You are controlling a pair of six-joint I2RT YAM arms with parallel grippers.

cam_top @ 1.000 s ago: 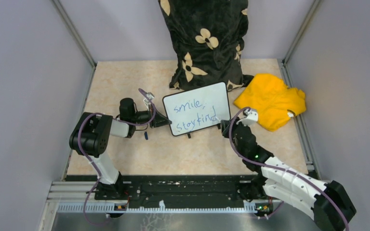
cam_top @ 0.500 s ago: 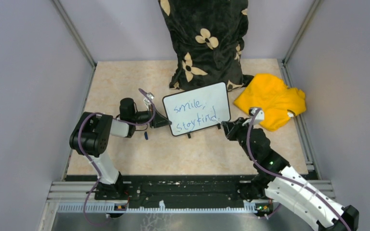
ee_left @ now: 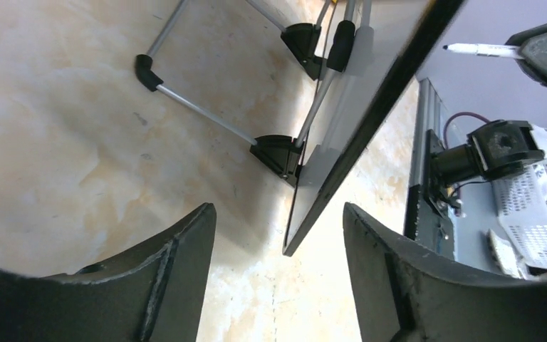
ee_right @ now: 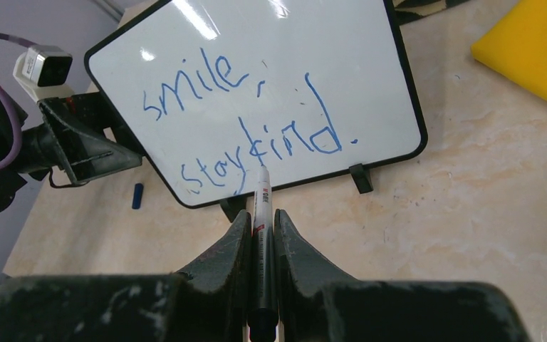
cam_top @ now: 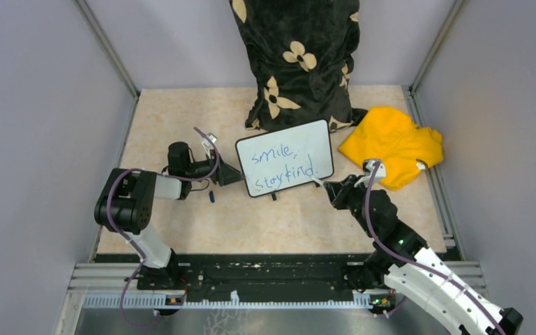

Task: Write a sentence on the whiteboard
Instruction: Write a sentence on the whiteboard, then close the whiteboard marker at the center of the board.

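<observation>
The whiteboard (cam_top: 285, 157) stands tilted on its black feet mid-table, with the sentence (cam_top: 279, 166) "smile, stay kind." in blue on two lines. The right wrist view shows the whiteboard (ee_right: 370, 64) and its sentence (ee_right: 246, 117) face-on. My left gripper (cam_top: 236, 174) is open at the board's left edge. In the left wrist view the whiteboard's corner (ee_left: 306, 228) lies between the spread jaws of my left gripper (ee_left: 278, 214), touching neither. My right gripper (cam_top: 329, 187) is shut on a marker (ee_right: 262, 192), its tip just off the board's lower edge. In its own view my right gripper (ee_right: 261, 214) points at the board.
A small blue marker cap (cam_top: 211, 197) lies on the table below the left gripper. A yellow cloth (cam_top: 393, 145) sits right of the board. A black flowered pillow (cam_top: 296, 63) stands behind it. Grey walls close in on three sides.
My left gripper has opened and let go of the board's left edge, drawing back a little leftward. The right gripper lifted the marker off the board.
</observation>
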